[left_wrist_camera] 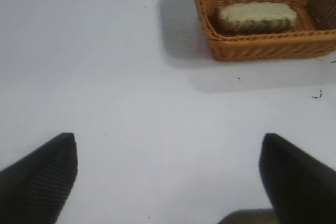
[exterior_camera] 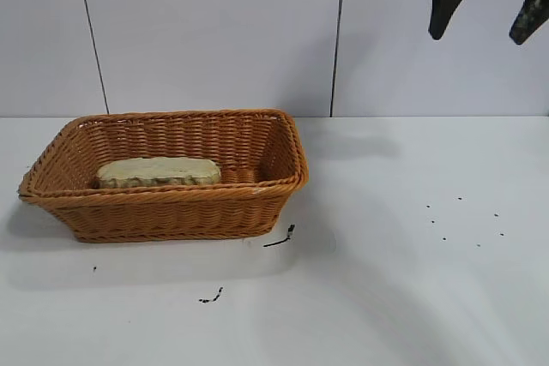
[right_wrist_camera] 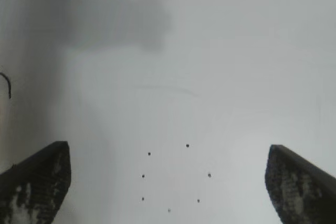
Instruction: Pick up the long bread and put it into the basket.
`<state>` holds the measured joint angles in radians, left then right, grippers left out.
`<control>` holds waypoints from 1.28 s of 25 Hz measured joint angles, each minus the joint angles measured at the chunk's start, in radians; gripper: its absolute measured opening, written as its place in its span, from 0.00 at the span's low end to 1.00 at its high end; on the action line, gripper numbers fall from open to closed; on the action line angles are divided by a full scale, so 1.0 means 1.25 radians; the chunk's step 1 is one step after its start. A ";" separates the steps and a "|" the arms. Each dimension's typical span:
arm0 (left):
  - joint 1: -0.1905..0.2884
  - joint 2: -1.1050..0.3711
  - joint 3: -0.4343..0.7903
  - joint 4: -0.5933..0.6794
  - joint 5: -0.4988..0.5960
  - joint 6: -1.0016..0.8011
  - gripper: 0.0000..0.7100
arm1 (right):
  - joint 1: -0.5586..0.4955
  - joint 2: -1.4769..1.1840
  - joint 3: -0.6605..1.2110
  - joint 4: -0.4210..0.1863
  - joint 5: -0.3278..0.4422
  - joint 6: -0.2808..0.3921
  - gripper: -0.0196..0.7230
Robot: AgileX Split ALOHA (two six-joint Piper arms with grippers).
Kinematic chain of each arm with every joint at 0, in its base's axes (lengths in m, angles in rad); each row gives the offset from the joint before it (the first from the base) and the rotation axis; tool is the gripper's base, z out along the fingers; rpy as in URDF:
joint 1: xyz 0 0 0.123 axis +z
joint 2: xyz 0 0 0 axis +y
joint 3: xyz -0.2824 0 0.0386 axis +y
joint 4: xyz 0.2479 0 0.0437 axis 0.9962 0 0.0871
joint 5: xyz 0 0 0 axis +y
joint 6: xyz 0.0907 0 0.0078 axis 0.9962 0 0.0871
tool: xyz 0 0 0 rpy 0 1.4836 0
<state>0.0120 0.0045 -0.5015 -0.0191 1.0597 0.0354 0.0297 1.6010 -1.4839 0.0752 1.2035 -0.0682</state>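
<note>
The long bread (exterior_camera: 158,171) lies inside the orange-brown wicker basket (exterior_camera: 257,188) at the table's left, its pale flat underside facing up. The left wrist view shows the same bread (left_wrist_camera: 256,16) in the basket (left_wrist_camera: 247,51), far from that arm. My right gripper (exterior_camera: 486,27) hangs open high above the table's right side, with nothing between its fingers; its wrist view looks down at bare table between the tips of the gripper (right_wrist_camera: 167,153). My left gripper (left_wrist_camera: 168,142) is open over bare table well away from the basket, and it is out of the exterior view.
The white table (exterior_camera: 403,289) carries a ring of small black dots (exterior_camera: 463,220) at the right and dark scuff marks (exterior_camera: 281,237) in front of the basket. A white panelled wall stands behind.
</note>
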 joint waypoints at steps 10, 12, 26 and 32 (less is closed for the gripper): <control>0.000 0.000 0.000 0.000 0.000 0.000 0.98 | 0.000 -0.536 0.553 -0.004 -0.062 -0.003 0.96; 0.000 0.000 0.000 0.000 0.000 0.000 0.98 | 0.000 -0.633 0.645 -0.004 -0.103 -0.003 0.96; 0.000 0.000 0.000 0.000 0.000 0.000 0.98 | 0.000 -1.184 0.781 0.000 -0.146 -0.003 0.96; 0.000 0.000 0.000 0.000 0.000 0.000 0.98 | 0.000 -1.283 0.782 -0.001 -0.145 0.005 0.96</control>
<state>0.0120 0.0045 -0.5015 -0.0191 1.0597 0.0354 0.0297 -0.0032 -0.5060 0.0737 1.0225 -0.0614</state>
